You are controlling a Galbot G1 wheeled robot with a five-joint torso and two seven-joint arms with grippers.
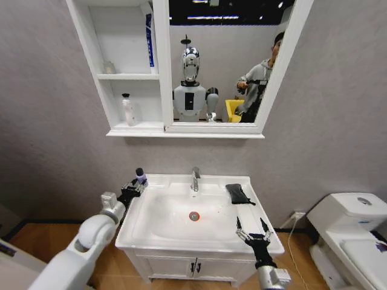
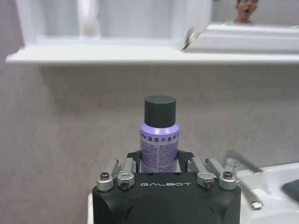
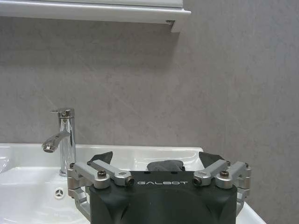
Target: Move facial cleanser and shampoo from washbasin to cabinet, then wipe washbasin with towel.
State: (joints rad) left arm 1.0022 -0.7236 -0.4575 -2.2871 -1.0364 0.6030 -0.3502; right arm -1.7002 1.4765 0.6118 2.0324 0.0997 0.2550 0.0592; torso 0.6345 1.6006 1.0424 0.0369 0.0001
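Head view: left gripper [image 1: 132, 190] at back left corner of washbasin [image 1: 181, 232], jaws clamped on shampoo [image 1: 140, 176], bottle upright, presumably for an upright lift to cabinet [image 1: 130, 77]. Facial cleanser [image 1: 127, 110] already on lower cabinet shelf. Towel [image 1: 238, 193] rumpled on rim right of faucet [image 1: 195, 179], within reach for wiping. Right gripper [image 1: 254, 233] over front right rim, jaws apart, holding nothing.

Left wrist view: shampoo [image 2: 160, 135] upright between fingers [image 2: 125, 171], gripped low on body, cap clear.

Right wrist view: right gripper [image 3: 159, 179] spread wide, facing towel [image 3: 164, 165].
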